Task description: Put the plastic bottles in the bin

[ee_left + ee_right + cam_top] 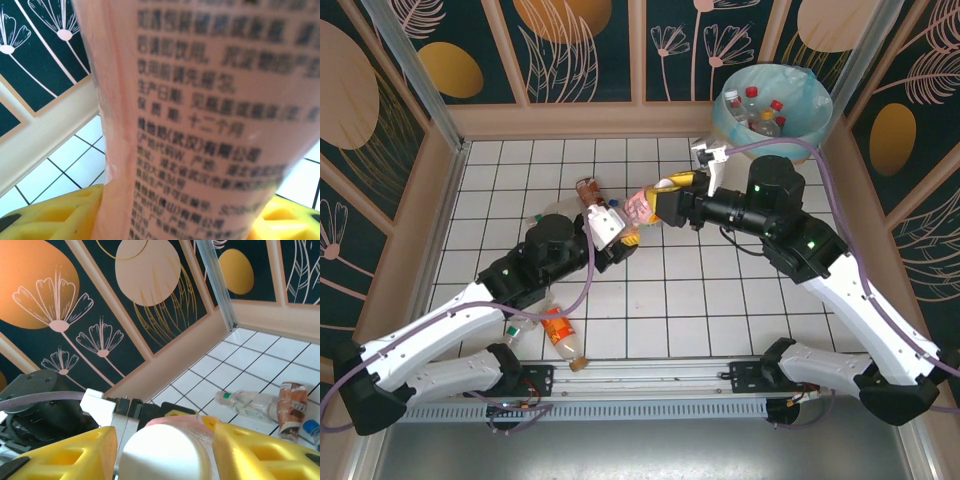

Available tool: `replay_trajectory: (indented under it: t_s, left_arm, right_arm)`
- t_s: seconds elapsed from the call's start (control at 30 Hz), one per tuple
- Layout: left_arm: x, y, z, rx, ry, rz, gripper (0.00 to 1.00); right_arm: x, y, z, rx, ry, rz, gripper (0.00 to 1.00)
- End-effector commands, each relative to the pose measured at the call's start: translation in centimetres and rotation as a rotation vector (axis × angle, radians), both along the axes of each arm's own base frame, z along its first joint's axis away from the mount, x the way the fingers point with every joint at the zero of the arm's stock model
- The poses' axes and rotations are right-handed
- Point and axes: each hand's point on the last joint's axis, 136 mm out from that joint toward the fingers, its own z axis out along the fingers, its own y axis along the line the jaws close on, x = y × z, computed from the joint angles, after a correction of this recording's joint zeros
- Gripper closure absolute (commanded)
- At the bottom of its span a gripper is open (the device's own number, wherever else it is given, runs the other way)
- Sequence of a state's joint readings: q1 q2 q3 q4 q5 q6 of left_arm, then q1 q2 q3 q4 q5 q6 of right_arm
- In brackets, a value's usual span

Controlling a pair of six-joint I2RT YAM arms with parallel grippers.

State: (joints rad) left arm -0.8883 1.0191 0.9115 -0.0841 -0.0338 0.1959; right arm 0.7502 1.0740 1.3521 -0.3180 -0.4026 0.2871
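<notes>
A pink-labelled plastic bottle (pixel 640 208) with a white cap (pixel 162 452) hangs above the tiled floor mid-table. My left gripper (pixel 623 233) is shut on its body; in the left wrist view the pink printed label (pixel 200 125) stands between the yellow fingers (pixel 55 215). My right gripper (pixel 663 205) is closing on the cap end, its yellow fingers (pixel 260 450) on either side. The bin (pixel 807 88), cream with a light blue bag, stands at the far right corner and holds several bottles (pixel 765 115).
A brown-labelled bottle (pixel 588 190) and a clear one (pixel 545 215) lie just behind the left gripper. An orange-labelled bottle (pixel 563 335) and a clear one (pixel 520 325) lie by the left arm. Wooden walls (pixel 570 120) ring the tiles.
</notes>
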Motion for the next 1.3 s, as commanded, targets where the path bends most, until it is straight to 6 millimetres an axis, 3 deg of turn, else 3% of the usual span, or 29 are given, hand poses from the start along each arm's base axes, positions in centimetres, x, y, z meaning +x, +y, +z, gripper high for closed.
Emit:
replay_trajectory:
  t_s: [0.0, 0.1, 0.23, 0.33, 0.37, 0.4, 0.53, 0.67, 0.77, 0.87, 0.97, 1.13, 1.27]
  left_arm:
    - [0.0, -0.6, 1.8, -0.059, 0.012, -0.013, 0.49]
    - [0.0, -0.8, 1.7, -0.060, 0.015, -0.016, 0.48]
    - [0.1, -0.7, 1.6, -0.064, 0.009, -0.009, 0.42]
    - [0.5, -0.3, 2.0, -0.093, -0.006, 0.026, 0.19]
    - [0.6, -0.1, 2.3, -0.108, -0.016, 0.036, 0.07]
    - [0.6, 0.0, 2.6, -0.123, -0.027, 0.038, 0.02]
    - [0.5, 0.3, 3.6, -0.161, -0.058, 0.043, 0.01]
    - [0.8, 0.7, 4.0, -0.166, -0.060, 0.072, 0.01]
    - [0.8, 0.7, 3.7, -0.164, -0.043, 0.075, 0.01]
    - [0.5, 0.7, 3.1, -0.161, -0.019, 0.065, 0.01]
    - [0.3, 0.9, 2.5, -0.160, -0.008, 0.065, 0.01]
    - [0.2, 1.3, 2.0, -0.164, -0.003, 0.080, 0.01]
    - [0.4, 1.3, 2.2, -0.165, -0.012, 0.087, 0.02]
  right_arm:
    - [-0.4, 0.6, 0.0, -0.020, -0.007, 0.012, 0.51]
    - [-0.2, 0.3, 0.2, -0.020, -0.016, -0.011, 0.77]
    - [0.7, -0.6, 0.6, -0.030, -0.032, -0.085, 0.96]
    - [2.5, -2.4, 1.0, -0.068, -0.051, -0.233, 1.00]
    - [3.3, -3.4, 1.3, -0.089, -0.063, -0.302, 1.00]
    - [4.2, -4.4, 1.8, -0.113, -0.083, -0.375, 1.00]
    - [7.8, -9.6, 6.0, -0.204, -0.202, -0.684, 1.00]
    - [12.0, -16.1, 11.1, -0.285, -0.332, -1.017, 1.00]
    - [15.6, -21.5, 12.3, -0.366, -0.374, -1.263, 1.00]
    - [19.1, -25.6, 11.5, -0.397, -0.348, -1.382, 1.00]
    - [21.8, -27.5, 9.6, -0.414, -0.311, -1.422, 1.00]
    - [25.4, -28.1, 5.0, -0.434, -0.231, -1.397, 1.00]
    - [27.0, -28.3, 1.9, -0.401, -0.173, -1.338, 1.00]
